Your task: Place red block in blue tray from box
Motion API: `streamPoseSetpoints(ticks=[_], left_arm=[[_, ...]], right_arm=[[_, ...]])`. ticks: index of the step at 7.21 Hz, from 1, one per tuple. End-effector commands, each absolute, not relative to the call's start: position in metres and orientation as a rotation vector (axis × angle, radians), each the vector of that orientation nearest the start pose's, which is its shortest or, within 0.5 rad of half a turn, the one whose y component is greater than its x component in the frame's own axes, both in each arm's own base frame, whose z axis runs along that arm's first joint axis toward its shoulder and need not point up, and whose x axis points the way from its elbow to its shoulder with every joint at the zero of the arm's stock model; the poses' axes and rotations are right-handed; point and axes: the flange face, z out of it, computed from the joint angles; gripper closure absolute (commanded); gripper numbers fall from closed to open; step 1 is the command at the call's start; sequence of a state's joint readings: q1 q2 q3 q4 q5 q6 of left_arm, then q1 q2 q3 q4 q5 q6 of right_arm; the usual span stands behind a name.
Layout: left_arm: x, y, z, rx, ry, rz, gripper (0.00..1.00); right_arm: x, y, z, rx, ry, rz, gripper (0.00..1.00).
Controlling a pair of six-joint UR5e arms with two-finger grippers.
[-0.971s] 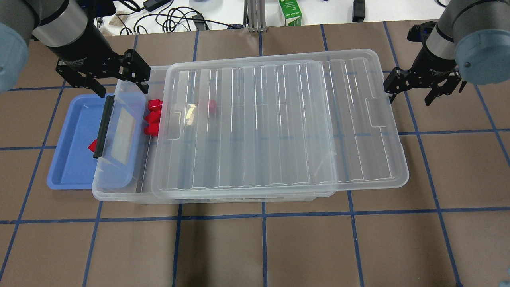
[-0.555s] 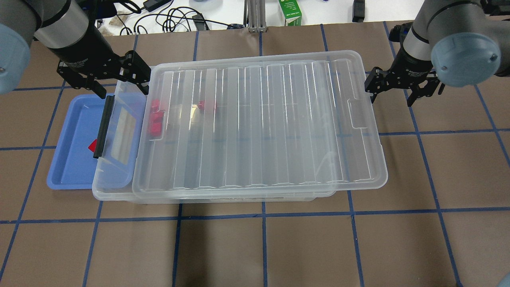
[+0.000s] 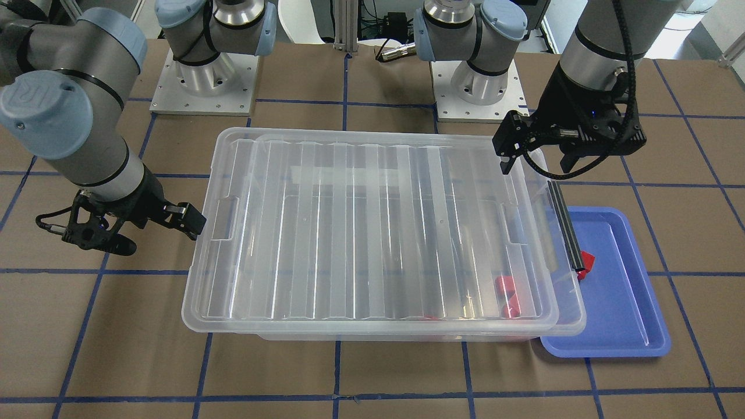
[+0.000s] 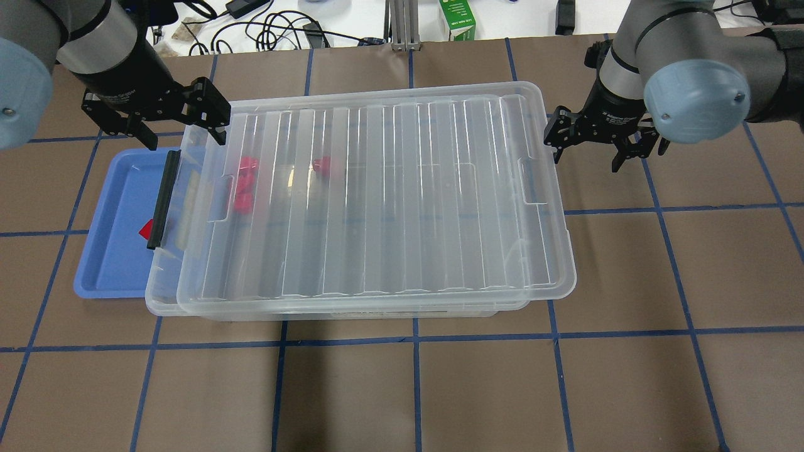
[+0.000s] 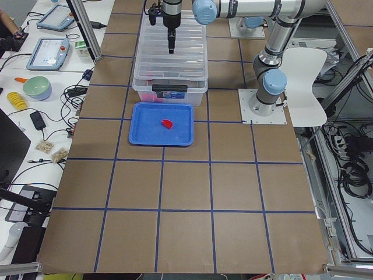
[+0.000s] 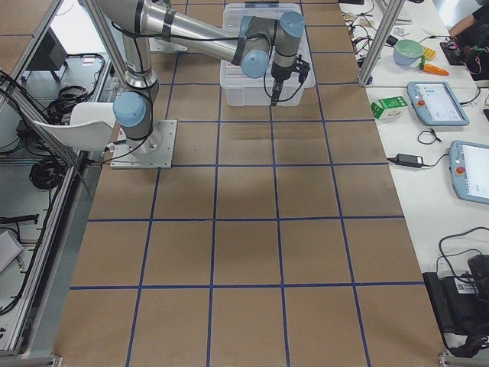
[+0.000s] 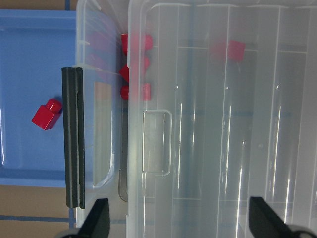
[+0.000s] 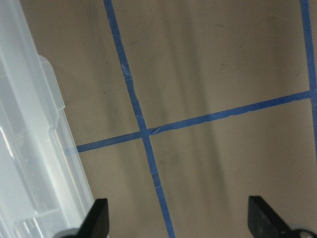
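Overhead exterior: lid (image 4: pixel 377 201) slid further left over box (image 4: pixel 164 302), now covering boxed blocks (image 4: pixel 242 186). Left: one red block (image 4: pixel 146 228) lies in blue tray (image 4: pixel 107 251). Far: left end effector (image 4: pixel 183 135) wide, empty; right end effector (image 4: pixel 587 157) wide, empty, shifted left.

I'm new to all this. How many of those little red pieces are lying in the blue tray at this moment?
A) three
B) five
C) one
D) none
C: a single red block lies on the floor of the blue tray, while the other red blocks sit inside the box under its lid.
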State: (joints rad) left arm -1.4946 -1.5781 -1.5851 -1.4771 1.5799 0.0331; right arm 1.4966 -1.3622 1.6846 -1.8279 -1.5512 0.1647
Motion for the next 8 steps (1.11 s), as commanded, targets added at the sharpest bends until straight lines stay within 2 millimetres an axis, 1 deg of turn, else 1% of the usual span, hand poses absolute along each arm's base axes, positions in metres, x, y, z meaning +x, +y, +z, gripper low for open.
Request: streamPoseSetpoints(ticks=[1, 3, 4, 5, 6, 7, 8], left_arm=[[-0.095, -0.508, 0.477, -0.068, 3.119, -0.121, 0.00], [-0.095, -0.509, 0.475, -0.066, 3.119, -0.121, 0.00], [-0.094, -0.509, 0.476, -0.061, 3.116, -0.123, 0.00], [-0.094, -0.508, 0.476, -0.056, 3.116, -0.125, 0.00], [-0.094, -0.508, 0.476, -0.056, 3.116, -0.125, 0.00], [-0.094, -0.508, 0.476, -0.056, 3.116, -0.125, 0.00], [-0.094, -0.508, 0.476, -0.056, 3.116, -0.125, 0.00]], right_arm=[[0.109, -0.560, 0.343, 0.390, 3.091, 0.120, 0.00], [0.116, -0.560, 0.342, 0.409, 3.090, 0.121, 0.00], [0.115, -0.562, 0.344, 0.402, 3.092, 0.111, 0.00], [0.114, -0.568, 0.356, 0.390, 3.099, 0.075, 0.00], [0.111, -0.576, 0.377, 0.394, 3.092, 0.023, 0.00], [0.110, -0.576, 0.396, 0.395, 3.103, 0.045, 0.00], [0.110, -0.565, 0.420, 0.396, 3.109, 0.068, 0.00]])
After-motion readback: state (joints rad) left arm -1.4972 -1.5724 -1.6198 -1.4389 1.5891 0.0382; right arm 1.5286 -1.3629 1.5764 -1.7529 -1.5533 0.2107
